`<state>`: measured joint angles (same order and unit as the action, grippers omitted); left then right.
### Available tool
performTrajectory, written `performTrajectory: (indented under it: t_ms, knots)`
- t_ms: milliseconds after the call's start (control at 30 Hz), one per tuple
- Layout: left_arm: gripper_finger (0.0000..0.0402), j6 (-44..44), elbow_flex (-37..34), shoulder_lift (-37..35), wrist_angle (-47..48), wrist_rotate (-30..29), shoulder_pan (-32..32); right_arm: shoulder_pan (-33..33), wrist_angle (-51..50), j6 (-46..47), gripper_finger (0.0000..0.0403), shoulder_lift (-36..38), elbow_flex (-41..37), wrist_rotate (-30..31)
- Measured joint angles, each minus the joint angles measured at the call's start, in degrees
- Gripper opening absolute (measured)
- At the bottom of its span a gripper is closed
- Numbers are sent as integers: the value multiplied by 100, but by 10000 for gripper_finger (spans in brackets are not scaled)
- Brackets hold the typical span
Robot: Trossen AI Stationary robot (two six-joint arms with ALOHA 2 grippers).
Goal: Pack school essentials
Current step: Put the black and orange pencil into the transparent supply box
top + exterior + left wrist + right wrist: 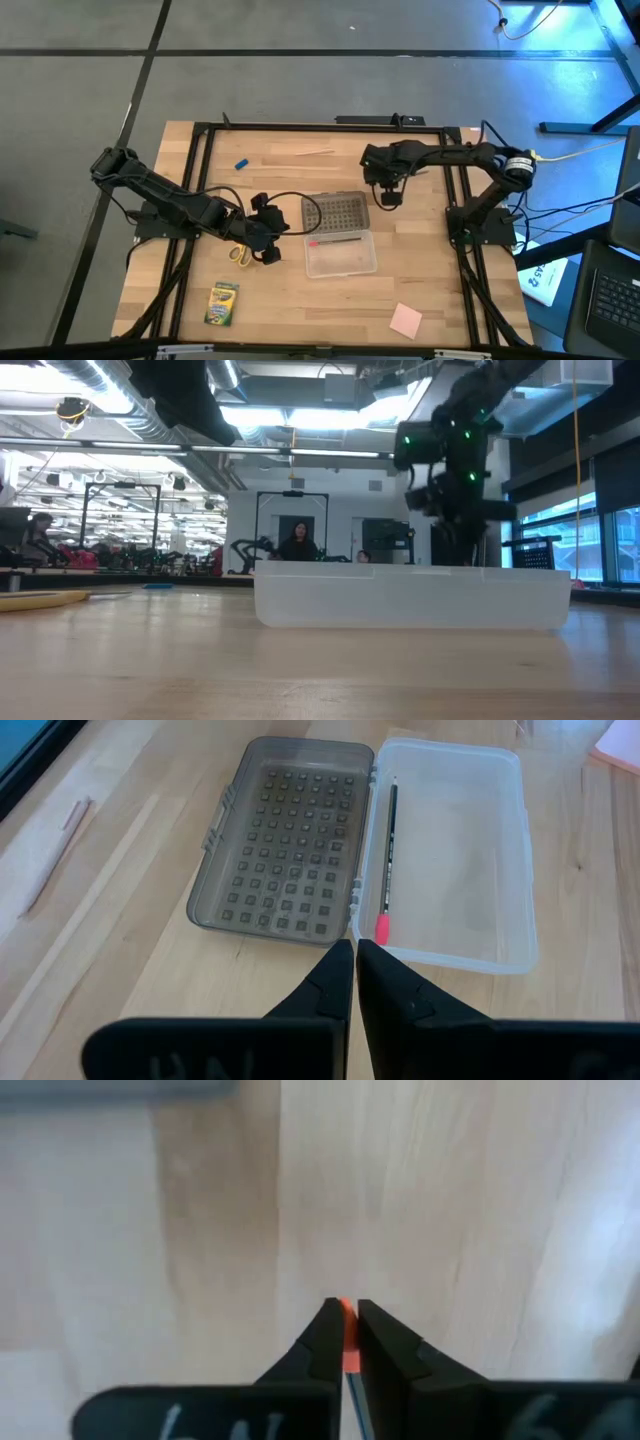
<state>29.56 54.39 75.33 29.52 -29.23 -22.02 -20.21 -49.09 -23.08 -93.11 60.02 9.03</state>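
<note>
One pencil [388, 860] lies in open case [340, 254]; right gripper [389, 198], above bare table beyond the lid, pinches a second pencil [348, 1335]; left gripper [270, 252] closed, empty; scissors [240, 256], crayon box [222, 303], sticky pad [405, 320], eraser [241, 163] unpacked

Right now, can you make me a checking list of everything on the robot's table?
Surface: wooden table, no spills seen.
Job's things: scissors, crayon box, sticky pad, eraser and stick lie loose; one pencil lies in the open case.
Clutter: nothing seen.
Grippers: left gripper shut and empty, near the case's lid; right gripper shut on an orange sliver, likely a pencil, above bare wood.
Cables: black loop by the left gripper; more cables off the table's right side.
Surroundings: a person far behind the table.
</note>
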Motion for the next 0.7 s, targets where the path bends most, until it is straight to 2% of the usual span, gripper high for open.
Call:
performTrajectory:
  t_ms: [300, 500, 700]
  knots:
    - [14, -4, 0, 0, 50, 25, 0, 1120, -479, 1333, 22, 12, 1125, 7]
    - [14, -131, 0, -35, 32, 328, -147, 2060, -399, 2149, 22, 14, 1542, 240]
    - [14, -177, 2, -87, 44, 345, -499, 2840, 9, 2734, 22, -174, 1775, 373]
